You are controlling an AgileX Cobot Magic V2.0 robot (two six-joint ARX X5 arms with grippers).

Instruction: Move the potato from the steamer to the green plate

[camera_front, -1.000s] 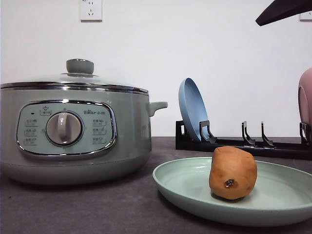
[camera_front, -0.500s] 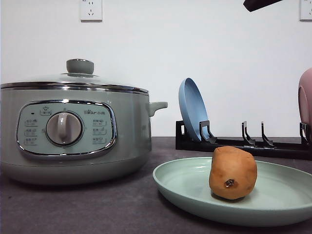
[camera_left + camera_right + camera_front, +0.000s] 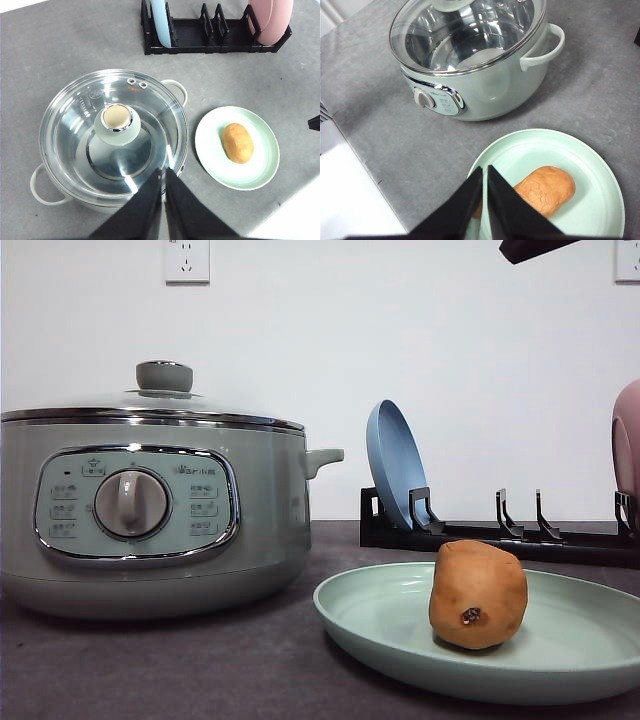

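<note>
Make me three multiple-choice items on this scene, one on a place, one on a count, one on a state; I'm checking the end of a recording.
1. Where is the potato?
A. on the green plate
B. in the steamer
C. in the rack

2. How many plates stand in the rack?
A. none
B. two
C. four

3. The steamer's glass lid is
A. off, on the table
B. held by a gripper
C. on the pot

Answers: 1 A, it lies on the plate beside the steamer. 2 B, one blue plate and one pink plate. 3 C, it covers the pot.
</note>
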